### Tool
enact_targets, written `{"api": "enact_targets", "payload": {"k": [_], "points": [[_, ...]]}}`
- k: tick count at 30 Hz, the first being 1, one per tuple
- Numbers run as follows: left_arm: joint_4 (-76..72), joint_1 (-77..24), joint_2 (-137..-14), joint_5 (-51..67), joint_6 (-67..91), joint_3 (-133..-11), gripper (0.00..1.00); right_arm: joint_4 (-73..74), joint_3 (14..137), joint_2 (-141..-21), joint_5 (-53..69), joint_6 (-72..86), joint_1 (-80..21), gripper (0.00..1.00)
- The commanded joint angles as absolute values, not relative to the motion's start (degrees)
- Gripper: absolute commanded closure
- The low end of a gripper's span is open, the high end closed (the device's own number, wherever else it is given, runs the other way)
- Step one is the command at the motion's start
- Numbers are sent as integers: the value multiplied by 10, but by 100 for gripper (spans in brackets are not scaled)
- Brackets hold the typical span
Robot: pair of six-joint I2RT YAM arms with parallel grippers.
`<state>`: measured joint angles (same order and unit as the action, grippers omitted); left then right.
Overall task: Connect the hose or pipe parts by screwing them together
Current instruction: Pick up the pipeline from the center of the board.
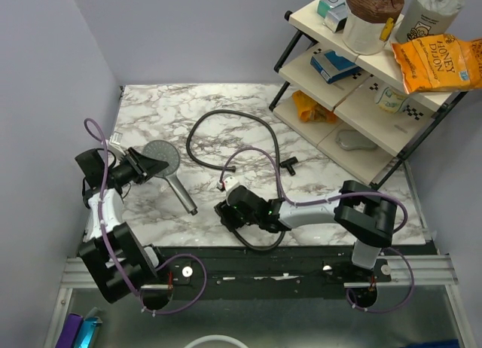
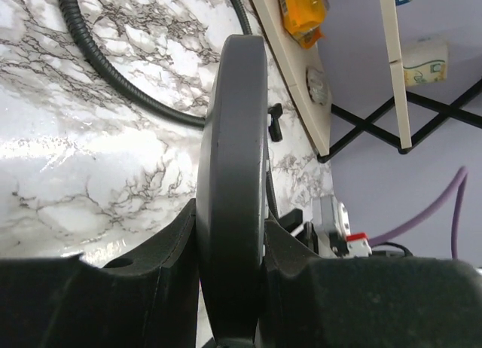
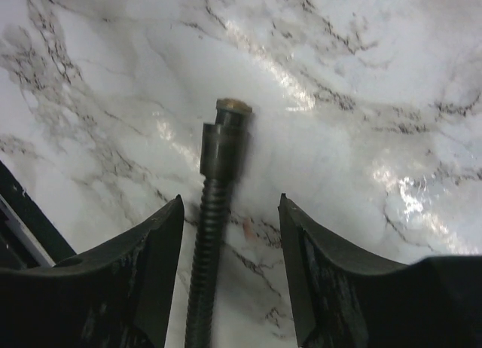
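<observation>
The dark grey shower head (image 1: 164,157) is held up over the left of the marble table, its straight handle (image 1: 182,193) pointing toward the near edge. My left gripper (image 1: 145,168) is shut on the rim of its round face. In the left wrist view that face (image 2: 233,152) stands edge-on, pressed between both fingers of the left gripper (image 2: 231,214). The black hose (image 1: 226,122) curls across the middle of the table. Its end nut (image 3: 226,137) rests on the marble just ahead of my right gripper (image 3: 230,201). That gripper is open, and the hose (image 3: 209,242) runs between its fingers, close to the left one.
A black-framed shelf rack (image 1: 361,77) with snack bags, boxes and tubs fills the right rear. A small black T-shaped part (image 1: 290,165) lies near its foot. Purple robot cables (image 1: 260,154) loop over the table. A wall runs close along the left.
</observation>
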<state>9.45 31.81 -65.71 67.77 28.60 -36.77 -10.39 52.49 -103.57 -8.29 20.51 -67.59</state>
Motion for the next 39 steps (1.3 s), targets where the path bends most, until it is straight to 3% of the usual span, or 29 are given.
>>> {"api": "enact_targets", "payload": {"k": [1,13,23,34,39], "points": [[-46,294,-690,633,374,-356,100,-40,477,-1013,-107,229,-700,41],[-194,277,-772,635,407,-317,100,-83,508,-1068,-199,230,-729,48],[-214,273,-819,645,375,-311,100,-91,552,-1107,-247,221,-730,51],[-197,277,-822,646,367,-311,100,-92,579,-1130,-235,207,-730,70],[-197,278,-821,645,369,-311,100,-105,579,-1120,-229,202,-730,98]]}}
